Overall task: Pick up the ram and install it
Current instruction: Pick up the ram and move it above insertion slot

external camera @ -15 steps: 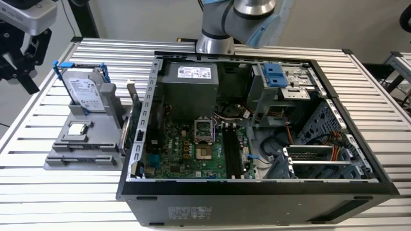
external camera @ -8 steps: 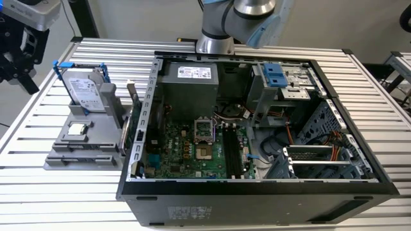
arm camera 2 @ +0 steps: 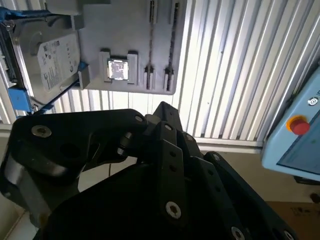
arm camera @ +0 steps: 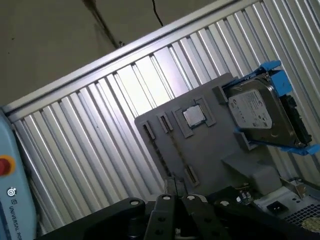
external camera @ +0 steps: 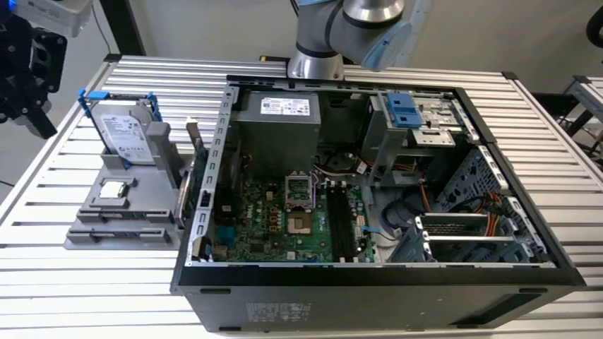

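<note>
end effector (arm camera: 174,190) hangs over the grey holder (arm camera: 210,150) on the table (arm camera: 100,130), near the hard drive (arm camera: 255,112); it is closed.

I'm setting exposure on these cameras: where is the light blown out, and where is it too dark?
In the first wrist view the table slats glare white; in the second wrist view they wash out too and the claw reads near-black; the exterior view has slats blown out at the left and front, the case interior shaded.
</note>
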You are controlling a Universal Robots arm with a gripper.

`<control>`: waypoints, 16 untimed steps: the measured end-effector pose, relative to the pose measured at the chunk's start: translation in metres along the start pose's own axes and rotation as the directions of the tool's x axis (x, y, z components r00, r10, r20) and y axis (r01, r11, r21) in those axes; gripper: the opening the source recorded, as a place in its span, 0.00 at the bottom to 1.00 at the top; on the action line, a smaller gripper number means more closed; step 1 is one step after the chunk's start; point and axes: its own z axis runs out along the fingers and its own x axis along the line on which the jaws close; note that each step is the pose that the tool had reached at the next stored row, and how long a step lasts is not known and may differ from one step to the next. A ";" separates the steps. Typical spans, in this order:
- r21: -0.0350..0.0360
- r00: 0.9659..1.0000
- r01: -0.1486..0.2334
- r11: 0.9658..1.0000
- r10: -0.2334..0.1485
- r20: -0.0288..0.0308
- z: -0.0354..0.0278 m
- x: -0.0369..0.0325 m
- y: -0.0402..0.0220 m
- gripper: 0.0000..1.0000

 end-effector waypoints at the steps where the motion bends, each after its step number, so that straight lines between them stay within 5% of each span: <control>1: 0.000 1.000 0.018 1.000 -0.018 -0.001 0.0000 0.0000 0.0000 0.00; 5: -0.001 0.996 0.087 0.996 -0.087 -0.004 0.0000 0.0000 0.0000 0.00; 8: -0.003 0.990 0.141 0.990 -0.141 -0.006 0.0000 0.0000 0.0000 0.00; 12: -0.001 0.978 0.211 0.978 -0.211 -0.008 -0.0001 0.0000 0.0000 0.00; 16: 0.011 0.965 0.264 0.965 -0.264 0.000 -0.0001 0.0000 -0.0001 0.00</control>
